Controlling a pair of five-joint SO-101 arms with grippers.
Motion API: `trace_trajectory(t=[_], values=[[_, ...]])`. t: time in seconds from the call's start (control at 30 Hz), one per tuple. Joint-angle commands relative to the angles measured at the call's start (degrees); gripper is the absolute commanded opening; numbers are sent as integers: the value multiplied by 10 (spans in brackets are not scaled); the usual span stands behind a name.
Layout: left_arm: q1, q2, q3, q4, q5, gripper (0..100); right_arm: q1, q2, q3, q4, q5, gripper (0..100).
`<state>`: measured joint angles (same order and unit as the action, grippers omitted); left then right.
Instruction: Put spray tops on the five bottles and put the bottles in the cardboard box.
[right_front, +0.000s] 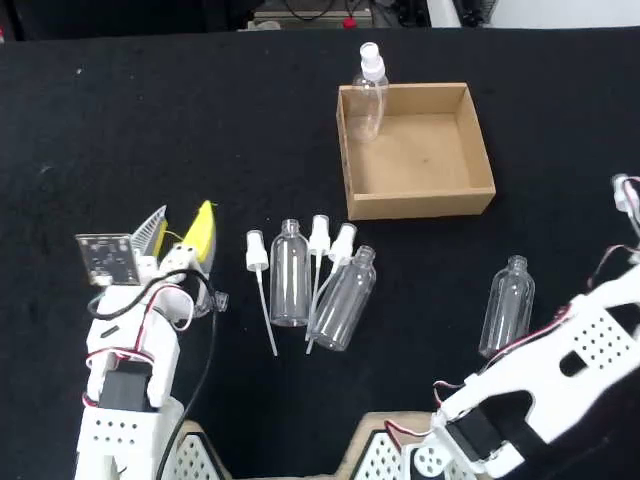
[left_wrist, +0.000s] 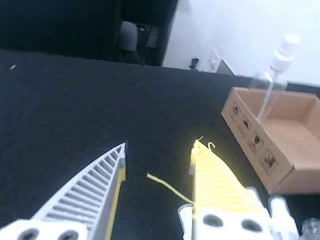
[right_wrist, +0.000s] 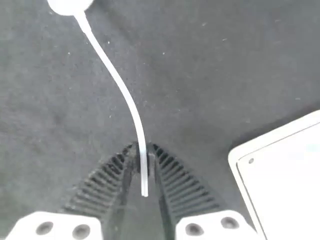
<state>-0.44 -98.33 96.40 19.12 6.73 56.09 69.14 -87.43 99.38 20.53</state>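
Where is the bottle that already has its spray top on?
In the high view, the capped bottle stands inside the cardboard box, in its far left corner, against the wall.

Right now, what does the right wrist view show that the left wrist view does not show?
Right wrist view: the right gripper shut on the thin tube of a spray top. Left wrist view: the open left gripper, and the cardboard box with a capped bottle standing in it. Both: the black table.
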Motion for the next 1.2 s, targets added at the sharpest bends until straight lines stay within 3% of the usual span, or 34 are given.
trace_trajectory(t=[0.0,0.5,0.73,0.93,1.17], values=[[29,-5,13,6,-48,202,6,-120,97,20,21,10],[25,-9,13,13,-49,202,-33,-471,669,-28,128,11],[25,-9,13,14,-51,202,-21,-635,965,-210,161,11],[25,-9,13,14,-51,202,-14,-786,1111,-347,164,14],[25,-9,13,14,-51,202,-46,-904,1159,-290,160,230]])
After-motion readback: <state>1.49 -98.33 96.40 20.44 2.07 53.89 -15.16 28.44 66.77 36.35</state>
